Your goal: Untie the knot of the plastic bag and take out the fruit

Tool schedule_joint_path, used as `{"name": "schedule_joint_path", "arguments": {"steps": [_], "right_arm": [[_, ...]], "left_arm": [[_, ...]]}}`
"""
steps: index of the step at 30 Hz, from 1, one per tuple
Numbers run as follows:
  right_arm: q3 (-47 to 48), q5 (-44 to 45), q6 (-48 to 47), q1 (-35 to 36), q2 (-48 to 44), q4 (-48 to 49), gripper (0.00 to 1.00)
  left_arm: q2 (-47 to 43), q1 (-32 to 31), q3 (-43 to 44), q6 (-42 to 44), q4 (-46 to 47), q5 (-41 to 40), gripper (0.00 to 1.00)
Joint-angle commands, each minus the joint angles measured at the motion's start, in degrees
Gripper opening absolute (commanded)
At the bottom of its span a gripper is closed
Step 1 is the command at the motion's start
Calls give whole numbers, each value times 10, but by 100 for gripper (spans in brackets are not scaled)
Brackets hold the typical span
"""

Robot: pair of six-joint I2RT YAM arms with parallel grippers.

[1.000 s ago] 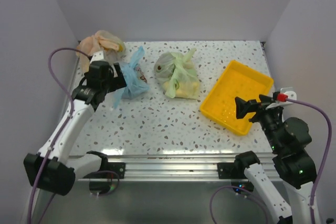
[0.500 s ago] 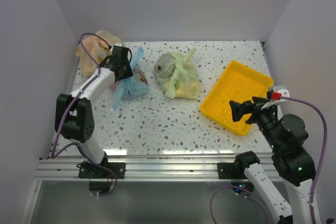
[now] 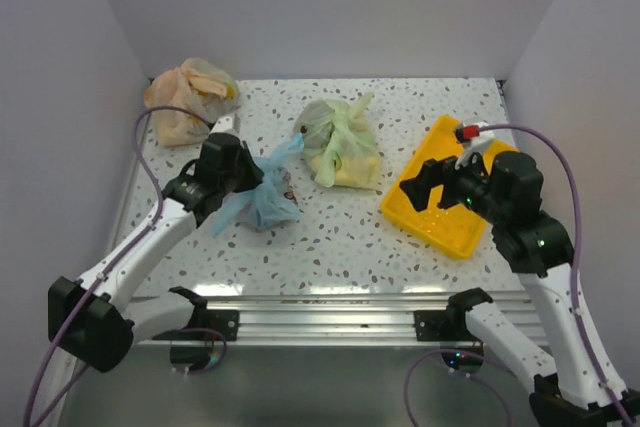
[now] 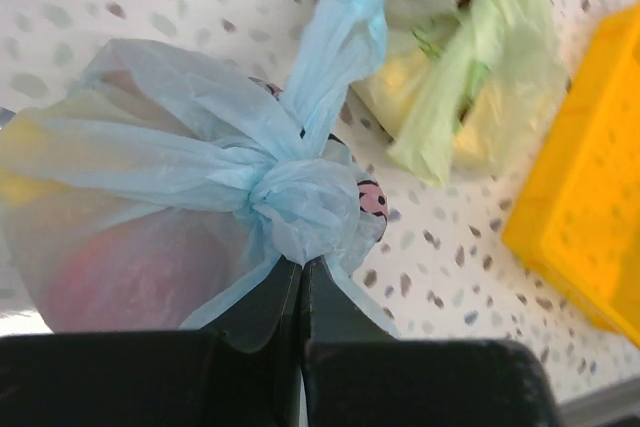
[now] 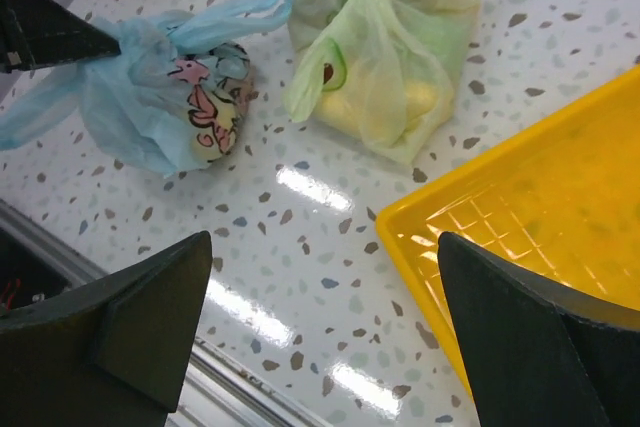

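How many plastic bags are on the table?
3. The orange bag sits at the far left corner; the light blue bag is pinched in the left fingers; the green bag lies mid-table.

Lighting is bright, even and diffuse from overhead. The shadow under the plastic bag (image 3: 268,205) is soft and short. White glare streaks lie on the table (image 3: 330,239) along its near edge, and again on the yellow tray (image 5: 520,209). In the left wrist view the knot (image 4: 300,197) is in fair focus, the left gripper (image 4: 302,267) is a dark, soft-edged mass, and the background is mildly blurred.
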Motion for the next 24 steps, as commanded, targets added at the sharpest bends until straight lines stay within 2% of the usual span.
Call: {"name": "schedule_joint_path", "arguments": {"steps": [1,3,5,6,7,9,10,13,16,18,22,24], "right_arm": [[12,-105,17,3,51,21,99],[5,-120,32,6,74,39,99],[-10,-124,45,17,89,55,99],[-16,-122,49,21,94,60,99],[-29,-119,53,27,97,68,99],[-43,-107,64,61,104,77,99],[-57,-90,69,74,107,90,99],[-82,-71,101,124,126,119,99],[-104,-64,121,165,154,166,99],[-107,-43,128,202,173,186,99],[-79,-5,123,263,230,221,97],[-67,22,117,294,267,228,93]], "left_arm": [[-35,-62,-52,-98,58,32,0],[-44,-121,-84,-128,88,21,0],[-44,-164,-99,-164,119,5,13],[-39,-204,-102,-173,127,-11,19],[-31,-222,-103,-183,140,-17,32],[-23,-261,-97,-184,150,-22,43],[-18,-269,-90,-178,145,-23,59],[-29,-277,-54,-155,80,-61,92],[-49,-276,-9,-120,2,-139,100],[-49,-275,24,-107,-39,-185,100],[-43,-263,41,-88,-103,-202,100],[-48,-242,24,-84,-99,-190,99]]}}
